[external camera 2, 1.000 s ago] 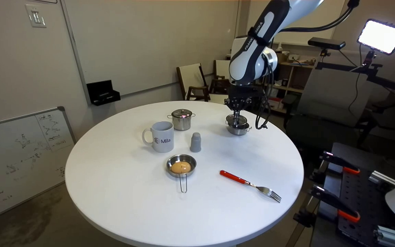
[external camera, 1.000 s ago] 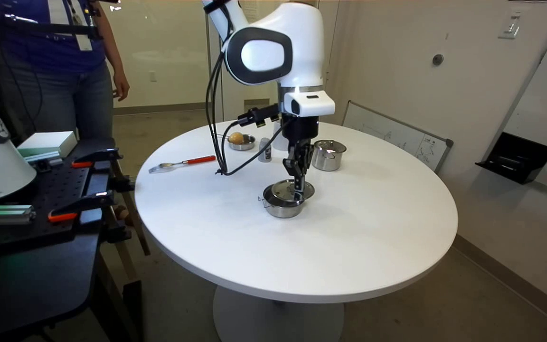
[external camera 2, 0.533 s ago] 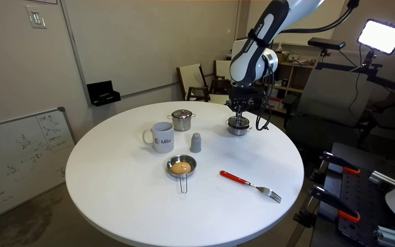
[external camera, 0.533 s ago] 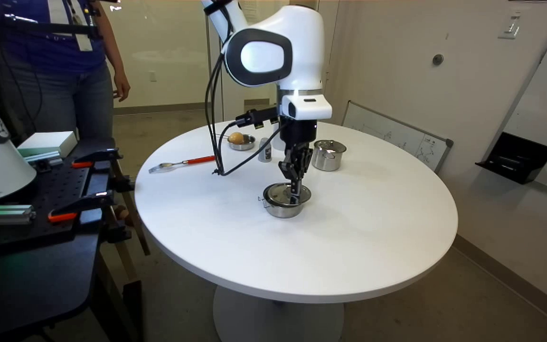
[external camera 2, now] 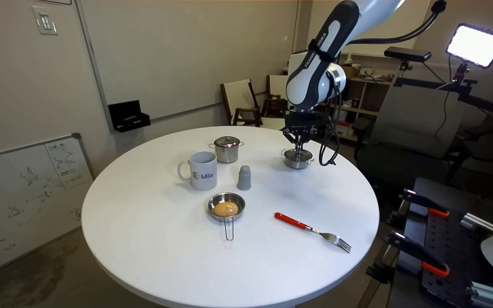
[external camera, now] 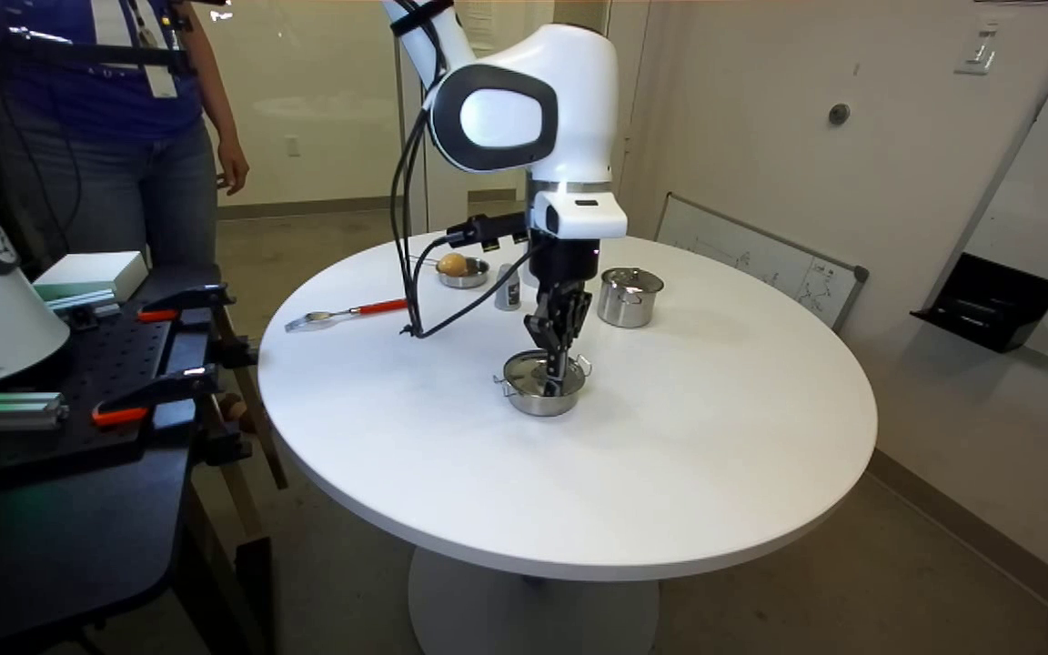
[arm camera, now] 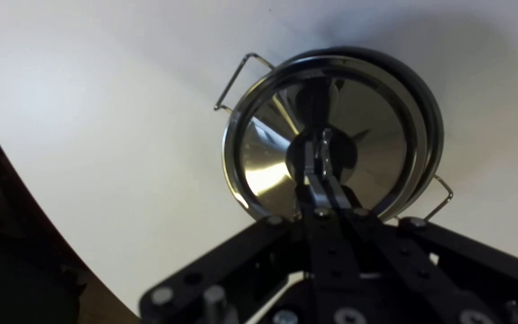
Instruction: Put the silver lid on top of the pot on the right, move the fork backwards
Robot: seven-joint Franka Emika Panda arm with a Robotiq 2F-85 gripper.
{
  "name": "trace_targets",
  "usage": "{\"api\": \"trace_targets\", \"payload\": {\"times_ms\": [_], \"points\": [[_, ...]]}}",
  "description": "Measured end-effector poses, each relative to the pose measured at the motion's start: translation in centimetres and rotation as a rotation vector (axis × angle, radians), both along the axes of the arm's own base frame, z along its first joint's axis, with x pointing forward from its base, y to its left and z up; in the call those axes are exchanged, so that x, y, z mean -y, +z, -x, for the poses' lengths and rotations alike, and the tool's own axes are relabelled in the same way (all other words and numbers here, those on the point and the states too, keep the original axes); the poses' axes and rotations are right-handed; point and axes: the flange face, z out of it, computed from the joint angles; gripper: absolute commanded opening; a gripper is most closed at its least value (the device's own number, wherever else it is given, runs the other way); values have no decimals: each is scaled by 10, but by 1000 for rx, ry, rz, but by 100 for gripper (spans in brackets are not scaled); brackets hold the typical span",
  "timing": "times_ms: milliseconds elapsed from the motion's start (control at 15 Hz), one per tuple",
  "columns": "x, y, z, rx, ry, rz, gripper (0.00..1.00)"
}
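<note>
The silver lid (external camera: 522,371) lies over the low pot (external camera: 533,404); in the wrist view the lid (arm camera: 371,130) covers most of the opening, slightly off centre, with a strip of the pot's dark rim (arm camera: 433,121) showing at upper right. I cannot tell if it is fully seated. My gripper (arm camera: 317,155) points down, its fingers closed around the lid's knob, which they mostly hide. The gripper also shows in both exterior views (external camera: 554,382) (external camera 2: 298,155). The fork (external camera 2: 291,221), red handle and silver head, lies on the table away from the gripper.
A taller lidded pot (external camera 2: 227,152), a white mug (external camera 2: 203,173) and a grey shaker (external camera 2: 244,179) stand on the round table (external camera 2: 165,256). A small pan (external camera 2: 211,209) holds an egg (external camera 2: 226,208). The arm's cable (external camera: 415,300) hangs near the fork's handle.
My gripper has moved down and slightly left in an exterior view, bringing the lid from tilted and offset above the pot to lying over its opening. The fork has not moved.
</note>
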Motion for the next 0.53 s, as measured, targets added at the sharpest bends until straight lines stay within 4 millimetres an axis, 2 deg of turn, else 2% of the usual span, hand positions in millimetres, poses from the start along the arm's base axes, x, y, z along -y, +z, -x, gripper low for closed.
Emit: {"api": "trace_targets", "payload": {"times_ms": [133,200,267,533], "points": [[-1,0,-1,0,2,-1,1],[-2,0,-1,0,3,-1,26],[-2,0,-1,0,4,-1,28],[-4,0,-1,-3,6,-2,55]]}}
